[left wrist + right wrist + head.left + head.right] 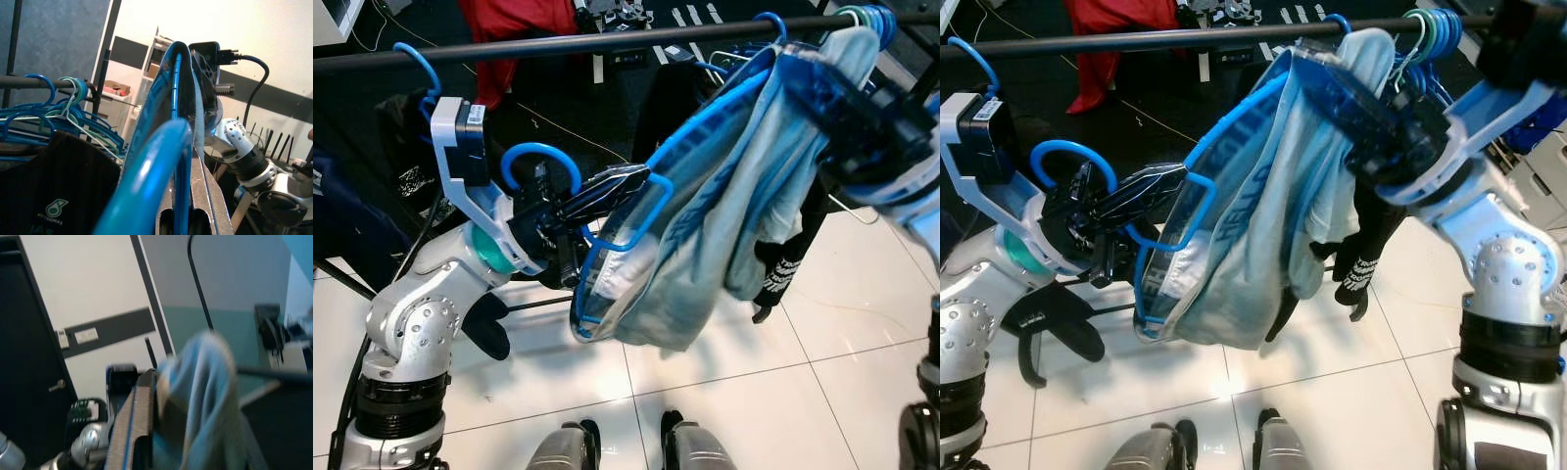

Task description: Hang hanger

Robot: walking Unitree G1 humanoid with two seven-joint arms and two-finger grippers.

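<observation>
A blue plastic hanger [705, 113] with a light blue garment [705, 255] draped over it is held tilted just below the black rail [607, 41]. Its hook [540, 157] curls up at the low left end, apart from the rail. My left gripper [607, 191] is shut on the hanger beside the hook; in the left wrist view the blue hanger [171, 147] runs between the fingers. My right gripper [1351, 108] is open around the cloth at the hanger's raised far end, close under the rail.
Several blue hangers [862, 20] crowd the rail's right end, with a black garment [783, 274] hanging below. Another blue hook [416, 59] sits on the rail at left. Red cloth [509, 29] lies behind. White floor tiles [822, 392] and my feet [626, 446] are below.
</observation>
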